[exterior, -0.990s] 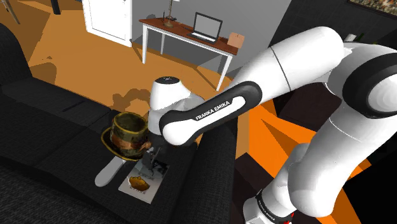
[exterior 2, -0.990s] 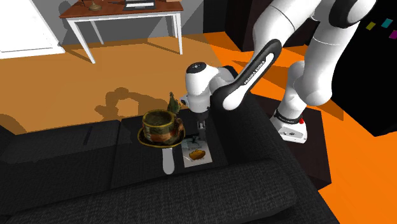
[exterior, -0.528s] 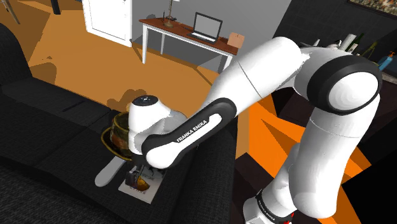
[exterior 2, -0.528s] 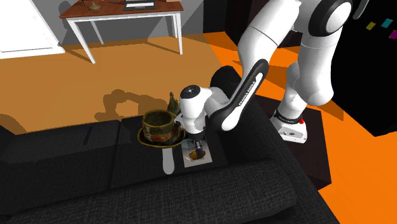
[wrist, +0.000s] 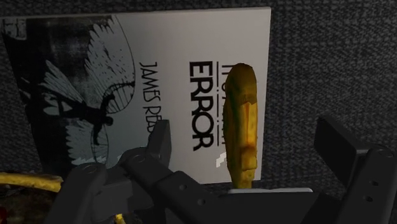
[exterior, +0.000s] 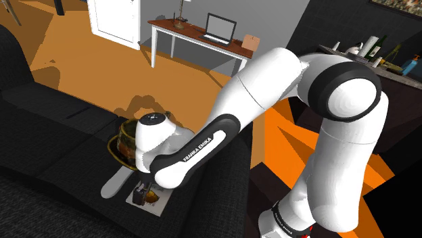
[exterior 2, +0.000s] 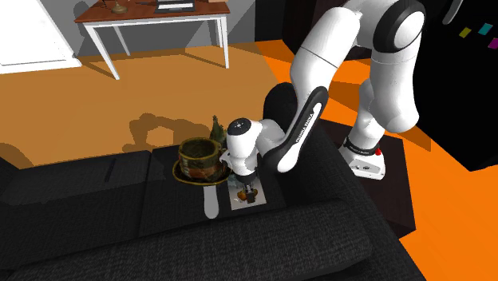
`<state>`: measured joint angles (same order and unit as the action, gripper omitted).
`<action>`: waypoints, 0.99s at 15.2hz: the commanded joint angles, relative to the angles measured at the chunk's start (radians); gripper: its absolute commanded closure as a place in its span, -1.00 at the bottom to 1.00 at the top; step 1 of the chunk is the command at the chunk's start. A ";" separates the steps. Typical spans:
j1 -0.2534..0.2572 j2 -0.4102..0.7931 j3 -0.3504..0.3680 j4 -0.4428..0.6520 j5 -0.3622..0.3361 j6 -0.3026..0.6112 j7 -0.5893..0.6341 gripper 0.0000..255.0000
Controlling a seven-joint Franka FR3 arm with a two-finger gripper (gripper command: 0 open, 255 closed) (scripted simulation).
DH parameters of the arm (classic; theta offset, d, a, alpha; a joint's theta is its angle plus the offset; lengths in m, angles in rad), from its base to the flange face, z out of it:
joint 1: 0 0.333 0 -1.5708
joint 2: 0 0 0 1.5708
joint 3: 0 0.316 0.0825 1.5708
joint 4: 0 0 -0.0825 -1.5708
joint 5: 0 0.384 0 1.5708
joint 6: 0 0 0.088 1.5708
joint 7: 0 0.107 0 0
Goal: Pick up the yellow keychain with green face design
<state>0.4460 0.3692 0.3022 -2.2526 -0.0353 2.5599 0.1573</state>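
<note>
The jaws of the gripper (wrist: 247, 135) are spread astride the yellow keychain (wrist: 242, 108) on the book (wrist: 127, 57), seemingly without contact. They are best closed squarely across its width.

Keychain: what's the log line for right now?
gripper open | keychain between fingers, not gripped | lying on book

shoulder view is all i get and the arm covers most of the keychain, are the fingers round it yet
Observer: Yes. In the wrist view the yellow keychain sits between the gripper's open fingers, touching neither.
Operator: which way does it lie
Observer: Its long axis runs across the closing direction, so the fingers would close on its narrow width.
Operator: whats under it
Observer: A pale book with ERROR printed on its cover; the keychain lies near one edge of it.
</note>
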 commanded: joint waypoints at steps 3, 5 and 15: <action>0.001 0.007 -0.002 0.001 -0.003 0.006 0.001 1.00; 0.002 0.007 -0.002 0.001 -0.003 0.006 0.002 1.00; -0.011 -0.054 0.014 0.000 0.022 -0.052 -0.012 1.00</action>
<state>0.4375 0.3277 0.3128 -2.2543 -0.0186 2.5220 0.1483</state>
